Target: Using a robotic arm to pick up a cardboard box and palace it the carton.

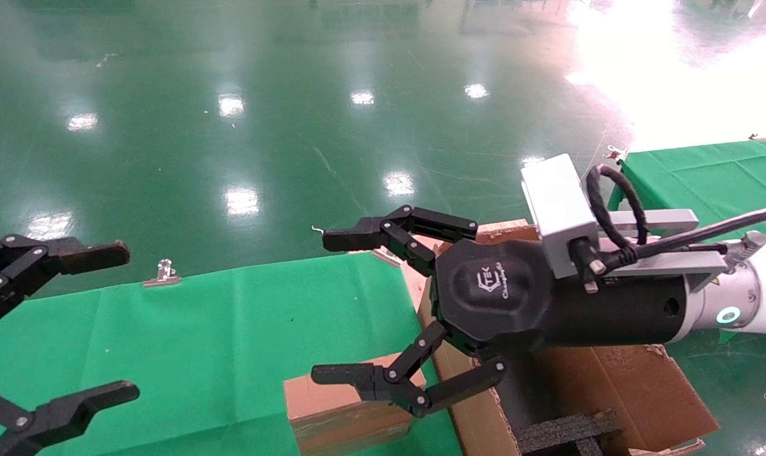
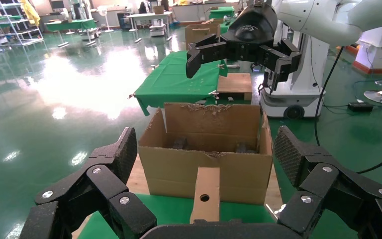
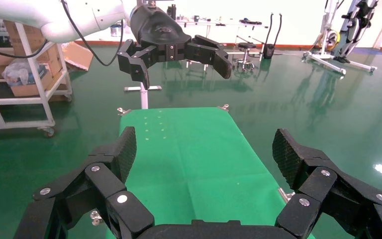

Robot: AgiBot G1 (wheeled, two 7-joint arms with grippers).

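Cardboard box (image 1: pixel 348 408) on table, under spread right hand (image 1: pixel 363 310), untouched.

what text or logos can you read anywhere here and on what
"TEK": embossed beside a hexagon logo on the black palm of the right gripper, head view.
A slanted script word under it starts "Ch"; the rest is too small to read.
Cardboard box: no print visible.
Carton: no print visible.
Left gripper: faint logo, too small to read.
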